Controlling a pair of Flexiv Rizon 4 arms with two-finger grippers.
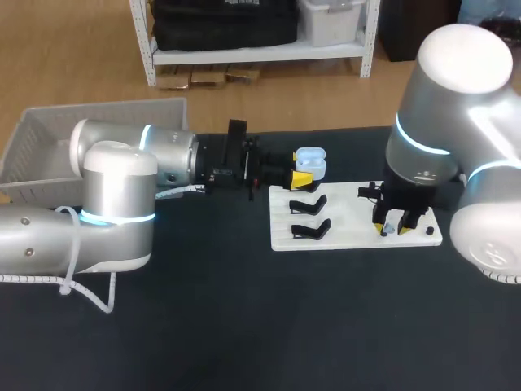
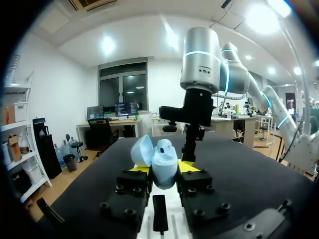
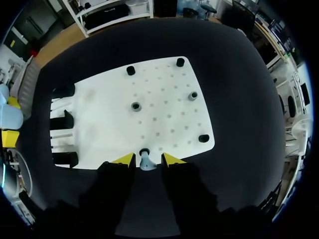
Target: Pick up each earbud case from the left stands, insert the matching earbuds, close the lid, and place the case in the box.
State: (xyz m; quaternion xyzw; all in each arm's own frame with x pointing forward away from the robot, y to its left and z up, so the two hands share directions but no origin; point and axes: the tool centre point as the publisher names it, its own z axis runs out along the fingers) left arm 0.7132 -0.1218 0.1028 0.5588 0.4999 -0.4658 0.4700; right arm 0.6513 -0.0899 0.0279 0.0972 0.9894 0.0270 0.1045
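Black table top (image 1: 244,326), both arms over it.

- Left arm (image 1: 122,187): comes in level, reaching toward the board. Right arm (image 1: 456,98): stands over the board's far end, wrist pointing straight down.
- Pale slatted box (image 1: 49,134): well behind the left gripper, beside the arm's elbow.
- White board (image 1: 350,216): flat on the table, ahead of and below the left gripper's fingers, directly under the right gripper's.
- Black stands (image 1: 309,230): in a row along the board's edge, just below the left gripper's tips.
- Left gripper (image 2: 164,170): yellow tips (image 2: 188,167) clamp the light blue earbud case (image 2: 164,167) from both sides, moderately apart at the width of the case. The case is held off the board and projects past the tips. Its body is taller than wide, long axis upright, mouth facing up. The lid (image 2: 142,149) is swung open and leans back to one side of the fingers.
- Right gripper (image 3: 148,159): fingers narrow and pointing down at the board's near edge. The yellow fingertips (image 3: 124,159) flank a small pale blue earbud (image 3: 145,163), a thin gap showing on each side. The earbud stands upright in a black socket on the board.
- Other sockets (image 3: 204,138): dotted across the board ahead of these fingers.
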